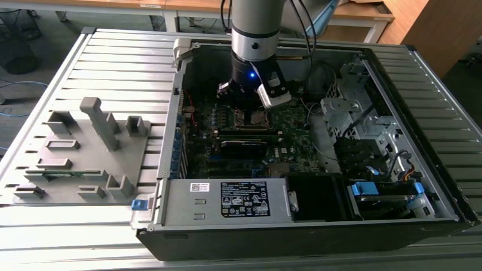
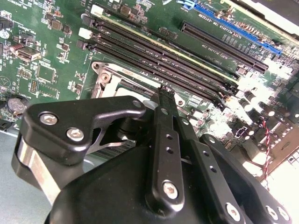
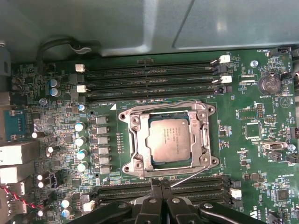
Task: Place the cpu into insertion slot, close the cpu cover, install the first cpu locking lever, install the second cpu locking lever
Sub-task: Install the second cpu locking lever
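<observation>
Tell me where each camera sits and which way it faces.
Exterior view: off the arm, above the open computer case, looking down into it; shows the arm and gripper.
First wrist view: on the wrist, looking down on the cpu inside the cpu cover; gripper tips show, jaws together.
Second wrist view: on the wrist, slanting across the board; gripper body in front.
Shared: both wrist views show gripper and cpu cover.

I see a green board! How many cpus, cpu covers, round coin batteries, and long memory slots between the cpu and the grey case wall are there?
cpu: 1
cpu cover: 1
coin battery: 1
memory slots between the cpu and the case wall: 4
Total: 7
</observation>
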`<state>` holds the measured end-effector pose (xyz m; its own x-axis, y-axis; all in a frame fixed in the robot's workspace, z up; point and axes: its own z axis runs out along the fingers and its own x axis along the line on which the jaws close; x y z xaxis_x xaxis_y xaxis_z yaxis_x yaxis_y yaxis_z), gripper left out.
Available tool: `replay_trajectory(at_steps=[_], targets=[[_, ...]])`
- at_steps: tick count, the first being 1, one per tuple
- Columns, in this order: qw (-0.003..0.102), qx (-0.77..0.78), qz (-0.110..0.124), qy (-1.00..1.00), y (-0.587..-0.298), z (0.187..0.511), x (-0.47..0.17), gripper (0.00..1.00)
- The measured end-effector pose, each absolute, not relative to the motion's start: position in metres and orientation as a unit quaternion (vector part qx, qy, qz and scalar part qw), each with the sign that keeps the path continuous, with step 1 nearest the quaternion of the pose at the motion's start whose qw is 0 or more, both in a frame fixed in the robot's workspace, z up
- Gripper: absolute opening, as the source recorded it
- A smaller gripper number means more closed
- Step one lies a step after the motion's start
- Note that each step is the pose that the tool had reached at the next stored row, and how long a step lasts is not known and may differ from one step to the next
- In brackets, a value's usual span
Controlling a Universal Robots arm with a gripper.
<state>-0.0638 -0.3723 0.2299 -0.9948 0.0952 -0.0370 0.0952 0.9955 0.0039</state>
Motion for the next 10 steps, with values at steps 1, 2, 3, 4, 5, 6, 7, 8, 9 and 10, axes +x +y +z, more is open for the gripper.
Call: replay_trajectory(at_steps=[1, 2, 3, 4, 5, 6, 7, 8, 9, 10], targets=[[0.019, 0.048, 0.001, 0.999, -0.3723, 0.2297, -0.0647, 0.11], [0.019, 0.048, 0.001, 0.999, -0.3723, 0.2297, -0.0655, 0.11], [0.019, 0.048, 0.001, 0.999, -0.3724, 0.2296, -0.0666, 0.11], [0.019, 0.048, 0.001, 0.999, -0.3723, 0.2295, -0.0677, 0.11], [0.019, 0.048, 0.001, 0.999, -0.3723, 0.2294, -0.0687, 0.11], [0.019, 0.048, 0.001, 0.999, -0.3723, 0.2293, -0.0694, 0.11], [0.019, 0.048, 0.001, 0.999, -0.3724, 0.2292, -0.0695, 0.11], [0.019, 0.048, 0.001, 0.999, -0.3726, 0.2292, -0.0696, 0.11], [0.018, 0.048, 0.001, 0.999, -0.3731, 0.2291, -0.0696, 0.11], [0.019, 0.048, 0.001, 0.999, -0.3737, 0.229, -0.0696, 0.11]])
